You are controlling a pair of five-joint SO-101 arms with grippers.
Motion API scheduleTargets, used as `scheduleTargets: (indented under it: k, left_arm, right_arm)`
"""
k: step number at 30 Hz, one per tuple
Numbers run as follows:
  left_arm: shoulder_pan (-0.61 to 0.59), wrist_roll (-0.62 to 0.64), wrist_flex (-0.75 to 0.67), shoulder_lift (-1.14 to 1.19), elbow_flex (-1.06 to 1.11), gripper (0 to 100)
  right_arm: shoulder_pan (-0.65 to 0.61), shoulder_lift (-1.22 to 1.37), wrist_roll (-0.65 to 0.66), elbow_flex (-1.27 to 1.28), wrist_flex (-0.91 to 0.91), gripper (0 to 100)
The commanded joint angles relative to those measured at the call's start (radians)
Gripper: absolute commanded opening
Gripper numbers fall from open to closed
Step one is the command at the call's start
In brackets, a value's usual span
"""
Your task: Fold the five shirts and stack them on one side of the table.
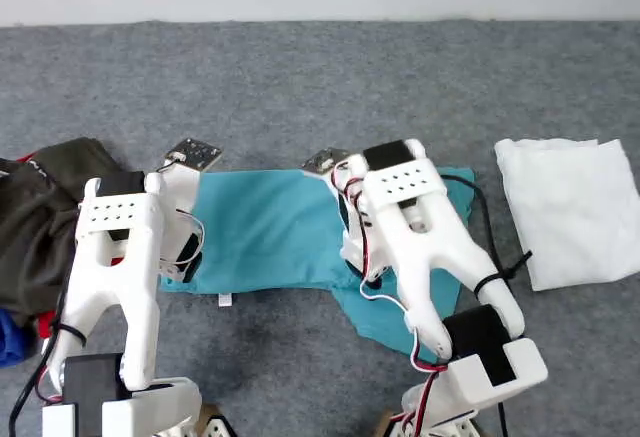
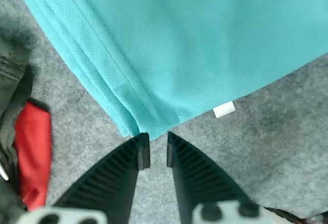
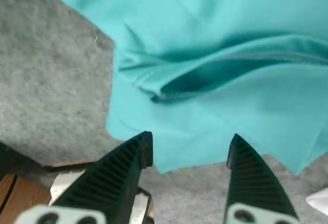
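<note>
Left gripper, jaws narrowed to a slim gap and holding nothing, sits at the near left corner of the teal shirt, which is spread mid-table. Right gripper, jaws wide, hovers over the shirt's rumpled near right part. For a clean fold, both should probably pinch an edge and lift together. A folded white shirt lies right and a heap of shirts lies left, both directly on the table.

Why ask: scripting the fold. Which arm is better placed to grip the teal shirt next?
Right, probably: right gripper open over the teal shirt edge; left gripper barely open, off its corner.
</note>
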Motion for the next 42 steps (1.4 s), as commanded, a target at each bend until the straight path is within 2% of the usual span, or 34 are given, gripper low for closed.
scheduleTargets:
  k: [1, 18, 24, 29, 37, 42]
  left_arm:
    - [0.009, -0.009, -0.003, -0.037, -0.001, 6]
    - [0.009, -0.009, -0.009, -0.037, 0.028, 6]
    - [0.009, -0.009, -0.009, -0.037, 0.028, 6]
    - [0.009, -0.009, -0.009, -0.037, 0.028, 6]
    - [0.009, -0.009, -0.009, -0.037, 0.028, 6]
    - [0.009, -0.009, -0.009, -0.037, 0.03, 6]
  right_arm:
    - [-0.002, -0.004, -0.014, 0.018, -0.094, 24.5]
    - [-0.027, 0.177, -0.129, 0.014, -0.415, 24.5]
    - [-0.058, 0.174, -0.129, 0.014, -0.404, 24.5]
    - [-0.05, 0.07, -0.098, -0.025, -0.222, 24.5]
    - [0.071, -0.151, -0.014, 0.0, -0.064, 24.5]
    - [0.143, -0.174, 0.038, 0.224, -0.093, 24.5]
